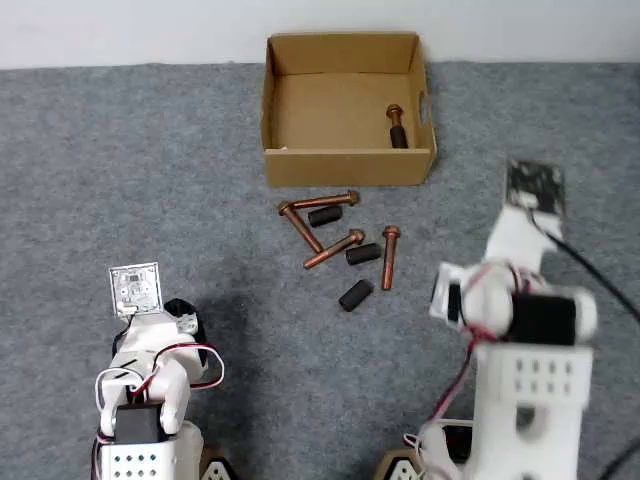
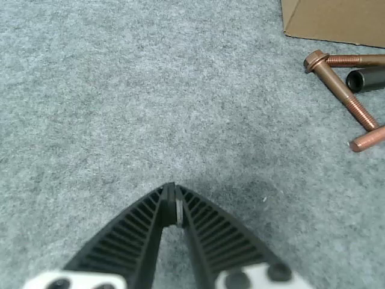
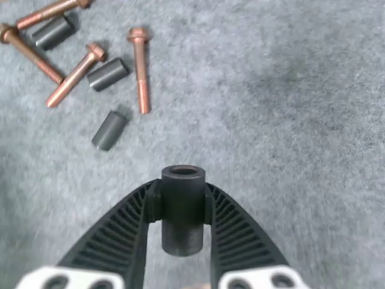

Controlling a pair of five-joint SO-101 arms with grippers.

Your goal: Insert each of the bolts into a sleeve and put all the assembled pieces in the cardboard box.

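grey carpeted table [image 1: 150, 150], cardboard box [image 1: 345, 166], four loose bolts [image 1: 390, 258], three sleeves [image 1: 355, 296]

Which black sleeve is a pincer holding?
The sleeve clamped in the right pincer, its hollow end facing that wrist camera. Three other sleeves lie loose on the grey carpet beside the bolts.

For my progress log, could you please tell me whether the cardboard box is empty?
Not empty: the cardboard box holds one assembled piece, a bolt in a dark sleeve, lying near its handle slot.
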